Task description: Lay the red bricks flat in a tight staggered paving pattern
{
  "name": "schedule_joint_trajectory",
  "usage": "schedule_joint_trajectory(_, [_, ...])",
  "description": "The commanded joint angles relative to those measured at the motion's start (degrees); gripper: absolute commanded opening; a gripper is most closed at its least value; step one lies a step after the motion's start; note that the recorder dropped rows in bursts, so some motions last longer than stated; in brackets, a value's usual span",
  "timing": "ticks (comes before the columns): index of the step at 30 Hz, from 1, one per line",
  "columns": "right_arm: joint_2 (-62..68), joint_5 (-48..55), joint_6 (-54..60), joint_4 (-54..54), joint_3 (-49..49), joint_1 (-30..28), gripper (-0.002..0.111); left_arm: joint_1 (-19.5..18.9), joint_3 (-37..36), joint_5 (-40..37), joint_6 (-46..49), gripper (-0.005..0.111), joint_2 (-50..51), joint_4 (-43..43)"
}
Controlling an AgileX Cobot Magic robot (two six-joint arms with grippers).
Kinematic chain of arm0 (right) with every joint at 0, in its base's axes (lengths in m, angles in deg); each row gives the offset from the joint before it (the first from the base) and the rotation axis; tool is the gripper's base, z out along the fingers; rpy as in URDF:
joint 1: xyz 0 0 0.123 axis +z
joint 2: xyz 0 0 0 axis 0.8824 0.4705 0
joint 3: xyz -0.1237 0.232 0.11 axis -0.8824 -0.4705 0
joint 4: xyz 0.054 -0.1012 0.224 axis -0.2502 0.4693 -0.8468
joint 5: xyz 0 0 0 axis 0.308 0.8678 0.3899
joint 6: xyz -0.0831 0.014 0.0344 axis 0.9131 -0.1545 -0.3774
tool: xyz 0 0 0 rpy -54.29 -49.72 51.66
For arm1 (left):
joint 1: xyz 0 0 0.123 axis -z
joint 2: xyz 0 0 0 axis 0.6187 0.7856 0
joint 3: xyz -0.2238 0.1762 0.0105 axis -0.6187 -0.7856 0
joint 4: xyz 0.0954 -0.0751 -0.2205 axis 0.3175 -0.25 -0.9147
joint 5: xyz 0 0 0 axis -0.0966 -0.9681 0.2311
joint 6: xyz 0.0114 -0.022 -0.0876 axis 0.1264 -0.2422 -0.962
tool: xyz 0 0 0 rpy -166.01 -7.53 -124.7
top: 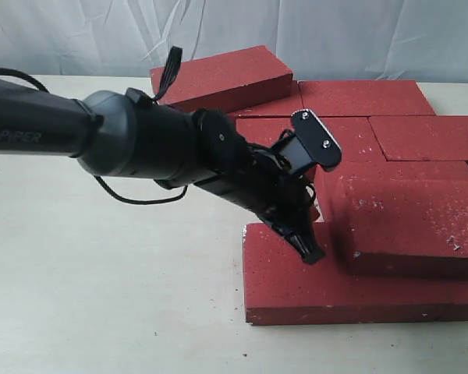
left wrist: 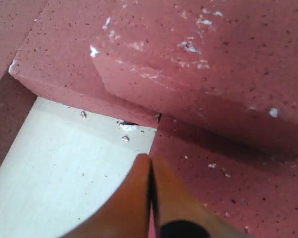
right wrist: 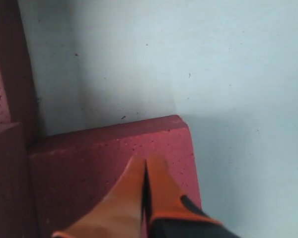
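The red bricks were flat rectangular blocks of dark-red, grainy stuff, peppered with dark specks and chipped white in places. At least seven could be told apart. The front brick lay flat on the smooth cream table, and serves here as the mark. A tilted brick rested with its near edge on the front brick's top. Behind the front brick about four more lay flat and close together. Farthest behind it, a raised brick sat slanted on top of the others.

One glossy black-and-grey arm reached over the table to the front brick. Its left gripper pointed down at that brick's top face, just beside the tilted brick's end. Its two smooth orange fingers were pressed together with only a dark seam between, holding nothing. Whitish-grey crumbs lay on the table in a gap beside the front brick.

The right gripper was likewise closed and empty, over a square-cornered brick; which brick that was I could not tell.
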Motion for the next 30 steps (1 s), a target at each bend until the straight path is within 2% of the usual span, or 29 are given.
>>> schedule_joint_trajectory(1, [0.0,-3.95,5.22,-4.27,-2.98,0.13,0.0,1.25,1.31,0.9,0.16,0.0,1.12,-0.6])
schedule_joint_trajectory(3, [0.0,-3.96,10.04,-6.68,-3.78,1.03,0.0,2.15,1.31,1.44,0.16,0.0,1.22,-0.73])
schedule_joint_trajectory(10, [0.0,-4.2,10.74,-6.23,-5.46,5.89,0.0,4.19,1.31,5.06,0.16,0.0,1.69,-0.73])
schedule_joint_trajectory(20, [-0.25,-2.13,10.75,-6.46,-5.46,10.83,0.0,4.19,1.31,7.87,0.16,0.0,1.69,-1.78])
schedule_joint_trajectory(30, [-5.86,-1.2,9.01,-8.36,-4.33,17.06,-0.001,3.91,1.31,5.81,0.16,0.0,0.02,0.04])
